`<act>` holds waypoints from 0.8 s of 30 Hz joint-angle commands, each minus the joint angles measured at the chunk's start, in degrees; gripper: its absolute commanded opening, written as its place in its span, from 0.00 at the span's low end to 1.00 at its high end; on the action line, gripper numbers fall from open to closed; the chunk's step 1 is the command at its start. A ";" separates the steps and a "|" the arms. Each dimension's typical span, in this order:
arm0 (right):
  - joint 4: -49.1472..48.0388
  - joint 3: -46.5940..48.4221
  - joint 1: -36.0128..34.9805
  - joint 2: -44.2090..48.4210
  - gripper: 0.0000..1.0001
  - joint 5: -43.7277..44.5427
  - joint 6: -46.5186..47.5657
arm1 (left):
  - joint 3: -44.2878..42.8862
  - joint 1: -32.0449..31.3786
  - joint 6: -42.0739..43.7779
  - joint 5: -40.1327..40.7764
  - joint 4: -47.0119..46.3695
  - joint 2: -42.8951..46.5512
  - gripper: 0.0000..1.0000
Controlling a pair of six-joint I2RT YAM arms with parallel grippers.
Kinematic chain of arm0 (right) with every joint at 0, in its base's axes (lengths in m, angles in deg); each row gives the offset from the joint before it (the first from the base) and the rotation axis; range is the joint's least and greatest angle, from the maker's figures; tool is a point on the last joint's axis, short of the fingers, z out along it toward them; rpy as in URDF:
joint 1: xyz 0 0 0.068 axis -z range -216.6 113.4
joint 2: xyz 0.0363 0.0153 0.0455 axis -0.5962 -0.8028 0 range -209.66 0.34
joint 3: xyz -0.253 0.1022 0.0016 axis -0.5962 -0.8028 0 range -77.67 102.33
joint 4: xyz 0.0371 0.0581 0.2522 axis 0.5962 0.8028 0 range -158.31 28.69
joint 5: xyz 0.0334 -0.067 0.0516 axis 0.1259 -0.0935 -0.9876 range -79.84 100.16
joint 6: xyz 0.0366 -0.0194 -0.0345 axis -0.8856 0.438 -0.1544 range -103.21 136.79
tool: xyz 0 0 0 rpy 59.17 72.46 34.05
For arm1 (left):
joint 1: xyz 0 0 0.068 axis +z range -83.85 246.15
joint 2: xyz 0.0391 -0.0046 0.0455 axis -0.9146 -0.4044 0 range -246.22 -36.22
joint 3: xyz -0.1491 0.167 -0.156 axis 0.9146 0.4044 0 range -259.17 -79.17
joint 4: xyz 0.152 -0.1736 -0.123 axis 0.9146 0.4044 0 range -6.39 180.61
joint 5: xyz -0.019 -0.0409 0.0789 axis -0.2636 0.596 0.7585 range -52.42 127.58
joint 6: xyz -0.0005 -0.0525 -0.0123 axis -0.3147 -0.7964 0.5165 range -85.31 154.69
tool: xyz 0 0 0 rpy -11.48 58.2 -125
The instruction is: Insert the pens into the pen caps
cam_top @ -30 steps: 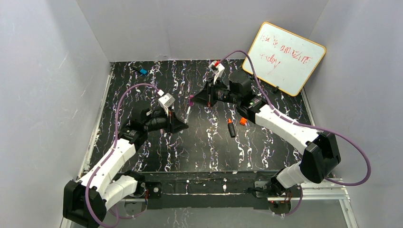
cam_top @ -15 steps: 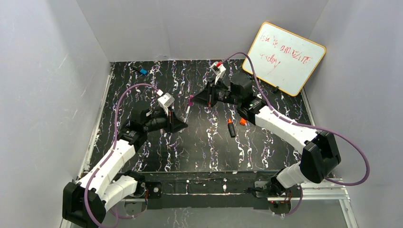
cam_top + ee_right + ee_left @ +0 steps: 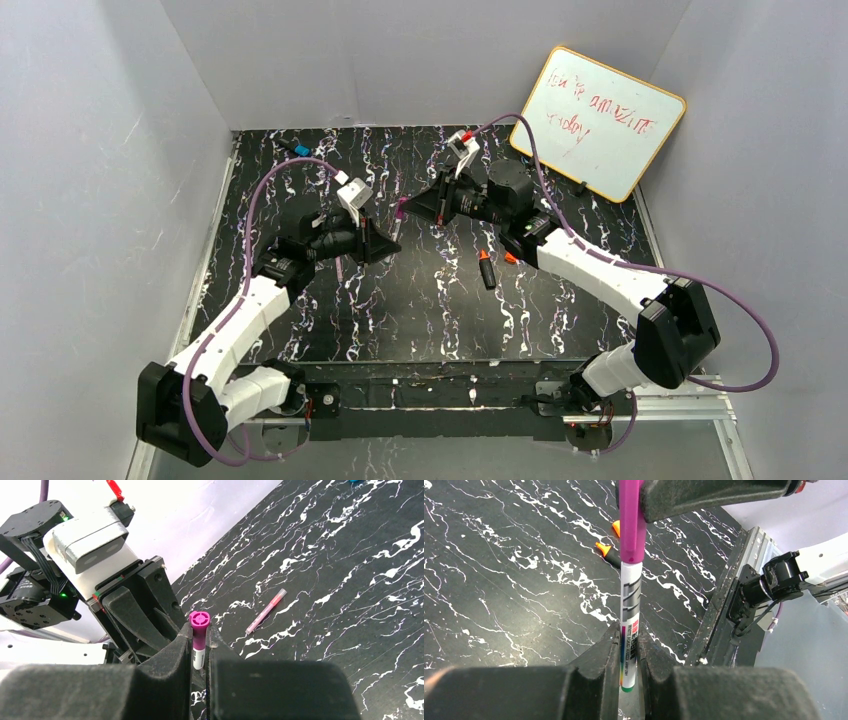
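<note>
Since the earlier frame, the left arm has advanced toward the right arm, closing the gap between the two wrists above the desk.

The left gripper has its jaws narrow, clamped on the lower barrel of the white pen. The pen is held clear of the desk. Its upper end sits in the magenta cap, which the right gripper pinches between narrow jaws. Full seating of the cap cannot be confirmed.

Further right, the black marker and the orange cap lie near each other on the desk.

Hazards, by judgement:
- Off-axis push between the arms: the pen bends or slides through the left jaws.
- Early release: a half-seated cap drops off.
</note>
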 commanded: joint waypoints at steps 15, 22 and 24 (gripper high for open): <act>10.08 5.51 -4.23 -1.51 0.63 -0.79 6.89 | -2.99 0.40 0.15 0.52 -6.92 -0.23 0.00; 4.25 7.42 -2.07 -2.78 0.78 0.03 5.97 | -1.14 0.40 1.24 0.05 -3.07 2.61 0.00; 1.84 6.72 -1.61 -2.47 0.78 0.87 5.17 | -0.74 0.40 1.28 -0.24 -2.49 2.90 0.00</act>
